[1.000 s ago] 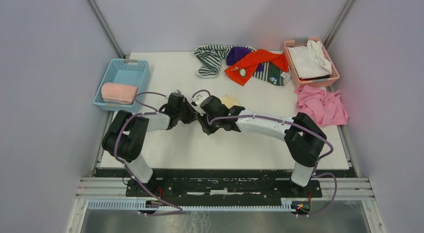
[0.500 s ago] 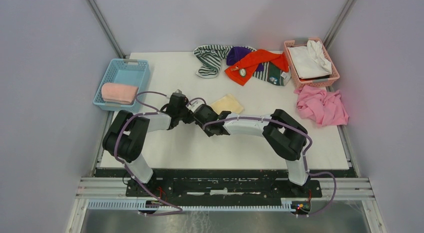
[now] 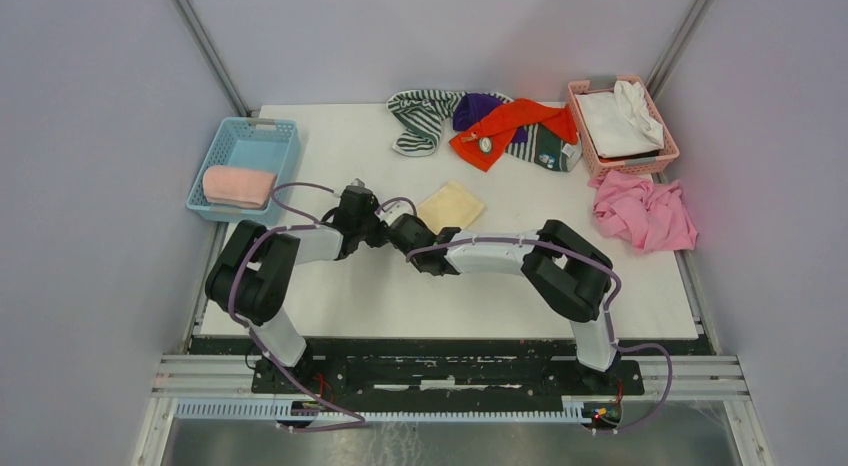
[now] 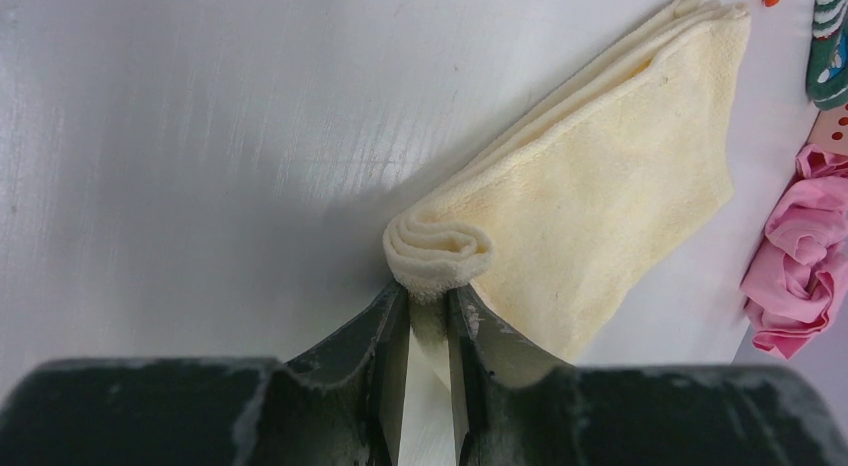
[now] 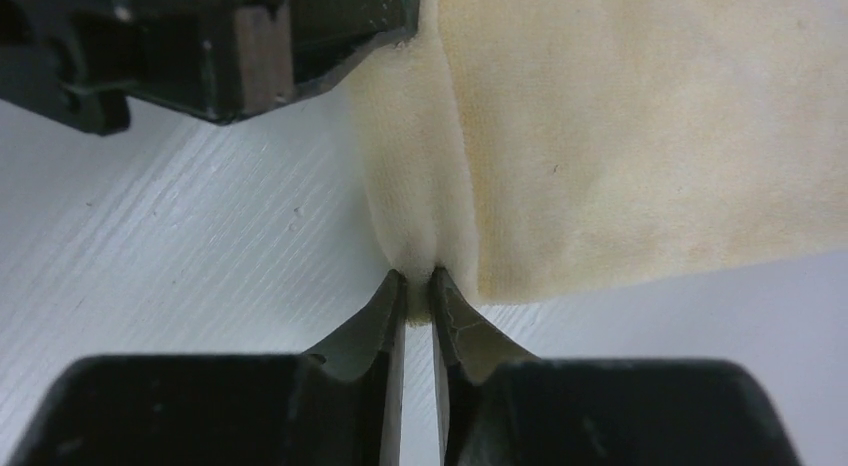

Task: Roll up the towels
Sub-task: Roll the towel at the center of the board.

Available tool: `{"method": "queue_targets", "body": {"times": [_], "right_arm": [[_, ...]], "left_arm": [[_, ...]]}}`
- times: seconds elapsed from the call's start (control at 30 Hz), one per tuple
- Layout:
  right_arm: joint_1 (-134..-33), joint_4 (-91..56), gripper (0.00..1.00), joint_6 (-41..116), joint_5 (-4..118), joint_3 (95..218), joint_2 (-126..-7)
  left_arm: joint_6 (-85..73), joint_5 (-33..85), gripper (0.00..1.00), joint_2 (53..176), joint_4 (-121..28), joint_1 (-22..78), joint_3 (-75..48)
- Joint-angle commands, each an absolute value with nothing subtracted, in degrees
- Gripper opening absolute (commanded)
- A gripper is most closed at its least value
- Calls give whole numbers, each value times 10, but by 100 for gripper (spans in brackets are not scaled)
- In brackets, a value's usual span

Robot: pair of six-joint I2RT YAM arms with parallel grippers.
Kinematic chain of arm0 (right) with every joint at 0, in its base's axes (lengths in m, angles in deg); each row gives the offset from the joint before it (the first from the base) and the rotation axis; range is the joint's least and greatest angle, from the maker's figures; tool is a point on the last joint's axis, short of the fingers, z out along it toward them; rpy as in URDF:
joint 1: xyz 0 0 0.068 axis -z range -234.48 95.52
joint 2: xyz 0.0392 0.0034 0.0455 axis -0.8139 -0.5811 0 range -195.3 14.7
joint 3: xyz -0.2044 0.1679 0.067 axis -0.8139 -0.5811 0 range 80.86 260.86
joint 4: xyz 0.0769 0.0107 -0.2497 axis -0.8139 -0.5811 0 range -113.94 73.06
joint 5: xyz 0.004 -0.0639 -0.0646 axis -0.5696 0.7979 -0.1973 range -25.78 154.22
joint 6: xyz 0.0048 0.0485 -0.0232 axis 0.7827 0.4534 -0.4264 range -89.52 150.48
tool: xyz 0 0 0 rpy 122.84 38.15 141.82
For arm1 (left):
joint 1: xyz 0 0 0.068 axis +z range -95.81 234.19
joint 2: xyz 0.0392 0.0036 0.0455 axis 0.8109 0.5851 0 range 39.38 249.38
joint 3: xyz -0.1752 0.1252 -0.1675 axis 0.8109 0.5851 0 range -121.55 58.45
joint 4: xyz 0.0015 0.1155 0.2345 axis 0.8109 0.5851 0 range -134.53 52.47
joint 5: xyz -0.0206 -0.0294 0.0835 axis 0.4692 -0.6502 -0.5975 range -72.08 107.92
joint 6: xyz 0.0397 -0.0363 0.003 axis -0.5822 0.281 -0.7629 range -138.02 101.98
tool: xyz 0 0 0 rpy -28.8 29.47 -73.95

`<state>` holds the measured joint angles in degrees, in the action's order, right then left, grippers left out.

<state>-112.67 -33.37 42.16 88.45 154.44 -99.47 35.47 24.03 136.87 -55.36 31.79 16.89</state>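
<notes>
No text, brand, number or sign was readable in any view.

Closest candidates:
- round tag on orange-red towel — too small in top view, any markings were illegible
- pale patch on dark green towel — showed only dots, no letters made out

Pale yellow towel, seen close in both wrist views, showed plain cloth only, with nothing written on it.
</notes>
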Motion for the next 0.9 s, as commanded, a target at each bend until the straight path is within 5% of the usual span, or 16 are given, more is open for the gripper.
{"method": "queue_targets", "body": {"times": [0.0, 0.07, 0.27, 0.43, 0.63, 0.87], "right_arm": [[-1126, -394, 9, 428, 892, 1525, -1034], [-1125, -399, 1, 423, 849, 1523, -1022], [-1123, -398, 0, 446, 605, 1522, -956], [-1097, -328, 0, 533, 452, 1500, -932], [-1019, -172, 0, 698, 299, 1451, -956], [-955, 92, 0, 938, 192, 1350, -1001]], "left_arm": [[325, 188, 28, 1398, -425, 312, 210], [326, 189, 28, 1386, -420, 311, 216], [328, 179, 29, 1284, -374, 311, 254], [329, 157, 42, 1171, -313, 312, 265], [343, 127, 61, 1053, -247, 315, 268], [371, 183, 69, 1004, -270, 315, 285]]}}
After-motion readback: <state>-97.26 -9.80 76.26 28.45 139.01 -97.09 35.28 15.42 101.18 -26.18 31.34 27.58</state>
